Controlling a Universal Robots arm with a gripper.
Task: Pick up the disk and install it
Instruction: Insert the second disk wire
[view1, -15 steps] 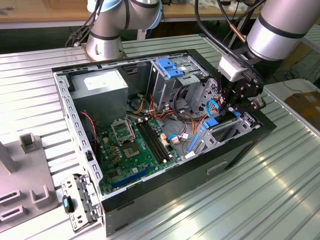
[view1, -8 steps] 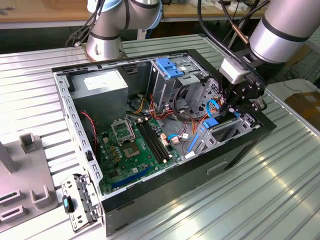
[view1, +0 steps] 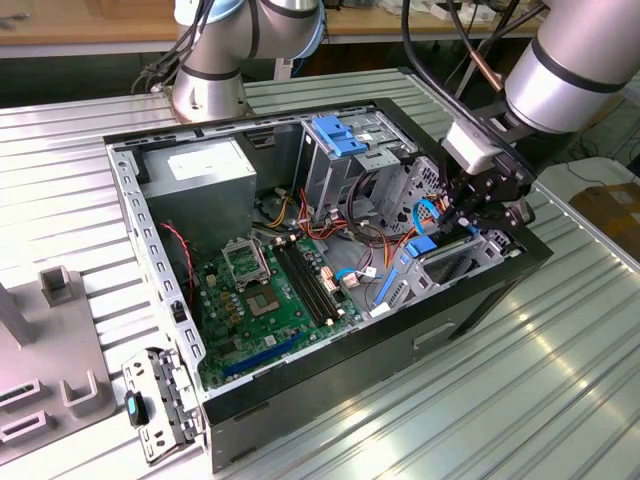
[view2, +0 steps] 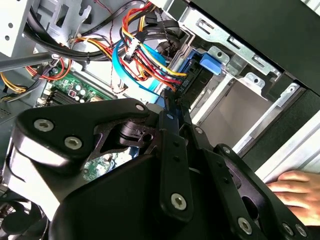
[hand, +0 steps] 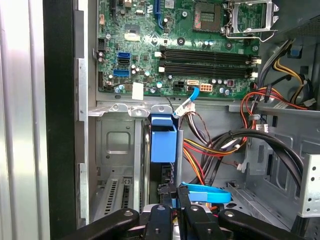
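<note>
The disk (view1: 422, 245) stands on edge in the metal drive bay at the case's end on the exterior view's right, its bright blue carrier (hand: 163, 142) facing up and the dark slab under it. In the second wrist view the blue tab of the disk (view2: 210, 62) sits against the bay's rail. My gripper (view1: 462, 222) reaches down into that bay. Its two black fingers (hand: 166, 196) lie close together with hardly a gap. The gripper's tips (view2: 169, 102) rest at the disk's near end. Whether they pinch a thin part of the carrier is hidden.
The open computer case (view1: 480, 300) lies on a ribbed metal table. A motherboard (view1: 270, 290) covers part of its floor, with bundled coloured wires (hand: 215, 145) and a flat blue cable (hand: 205, 192) beside the bay. A light blue bracket (view1: 335, 135) tops the far cage. A person's hand (view2: 295, 187) rests by the case.
</note>
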